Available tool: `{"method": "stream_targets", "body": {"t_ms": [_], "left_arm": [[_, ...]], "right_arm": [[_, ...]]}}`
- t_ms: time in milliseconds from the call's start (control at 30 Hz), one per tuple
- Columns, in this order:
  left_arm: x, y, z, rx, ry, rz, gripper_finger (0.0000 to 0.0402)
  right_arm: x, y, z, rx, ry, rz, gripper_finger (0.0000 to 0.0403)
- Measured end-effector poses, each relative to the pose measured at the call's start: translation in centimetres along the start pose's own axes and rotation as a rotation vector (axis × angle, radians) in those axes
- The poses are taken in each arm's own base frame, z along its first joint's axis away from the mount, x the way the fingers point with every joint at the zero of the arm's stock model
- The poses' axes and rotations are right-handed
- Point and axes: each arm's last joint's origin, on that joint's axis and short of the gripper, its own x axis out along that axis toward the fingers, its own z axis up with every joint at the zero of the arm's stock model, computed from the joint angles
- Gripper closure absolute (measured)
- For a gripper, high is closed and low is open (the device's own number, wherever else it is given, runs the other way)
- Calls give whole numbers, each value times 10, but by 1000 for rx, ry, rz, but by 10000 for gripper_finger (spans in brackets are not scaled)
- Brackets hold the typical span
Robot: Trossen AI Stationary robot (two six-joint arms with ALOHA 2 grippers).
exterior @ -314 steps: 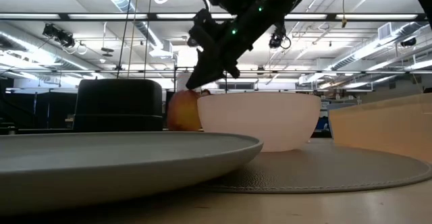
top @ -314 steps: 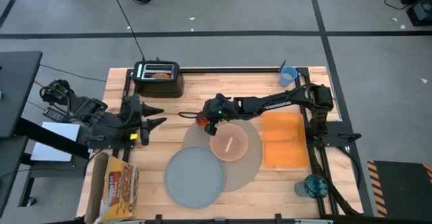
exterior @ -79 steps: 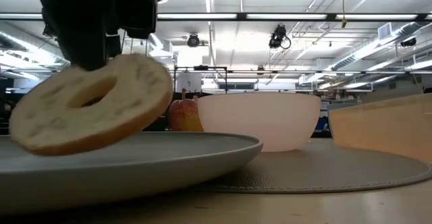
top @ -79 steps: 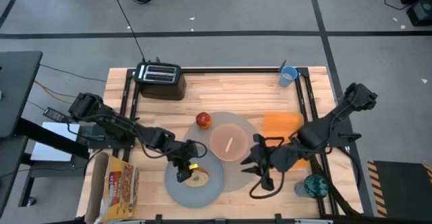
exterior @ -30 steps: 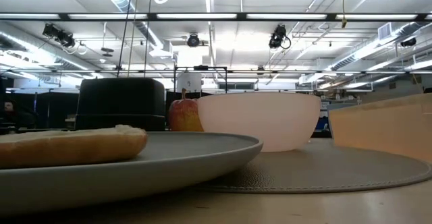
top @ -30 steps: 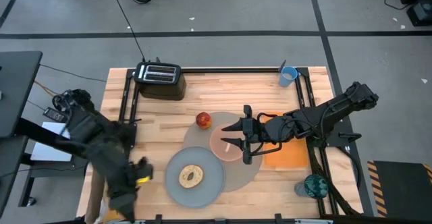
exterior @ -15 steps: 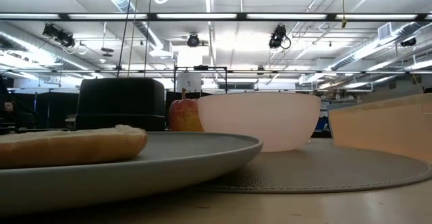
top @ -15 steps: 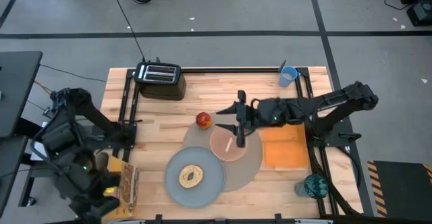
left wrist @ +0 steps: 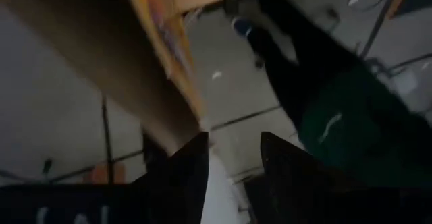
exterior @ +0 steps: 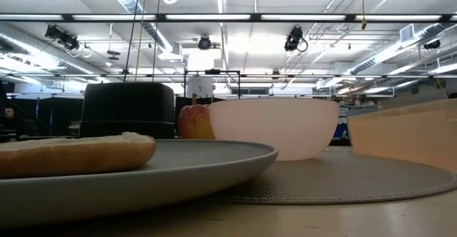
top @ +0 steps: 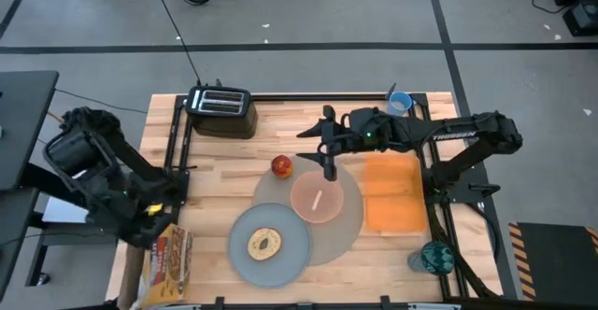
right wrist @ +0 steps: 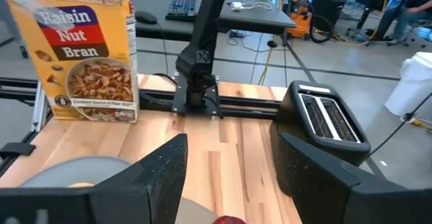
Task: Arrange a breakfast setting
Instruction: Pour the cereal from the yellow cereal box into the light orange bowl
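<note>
The grey plate (top: 290, 254) holds the bagel (top: 265, 245) and overlaps the tan placemat (top: 350, 226). On the mat stands the pink bowl (top: 318, 198) with the spoon (top: 317, 199) in it. The red apple (top: 281, 166) lies at the mat's far left rim. The light-blue cup (top: 400, 104) stands at the far right corner. My right gripper (top: 313, 147) hangs open over the bare wood between the bowl and the toaster (top: 220, 109), nothing between its fingers (right wrist: 229, 143). My left gripper (left wrist: 233, 143) is open by the yellow cereal box (top: 170, 261) at the near left edge; whether it touches the box cannot be told.
An orange board (top: 388, 193) lies right of the mat, and a teal object (top: 433, 256) stands at the near right corner. Black rails run along the left, far and right edges. In the low view the plate (exterior: 178, 169) fills the foreground, with no gripper in sight.
My right gripper has risen from the apple and opened, and now hangs just to the right of it. My left arm has swung away from the plate toward the table's left edge, to the cereal box. The bagel lies still on the plate.
</note>
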Motion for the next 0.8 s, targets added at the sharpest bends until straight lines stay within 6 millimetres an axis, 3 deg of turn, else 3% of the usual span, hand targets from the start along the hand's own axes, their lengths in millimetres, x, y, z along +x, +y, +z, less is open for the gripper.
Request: {"method": "stream_targets", "body": {"t_ms": [267, 600, 800], "left_arm": [[35, -2, 18, -70, -70, 145, 260], [17, 2, 11, -37, 9, 111, 260], [42, 6, 20, -29, -99, 163, 260]], "right_arm": [[0, -11, -2, 6, 4, 23, 166], [1, -13, -2, 16, 5, 22, 165], [0, -10, -4, 46, 32, 35, 166]]}}
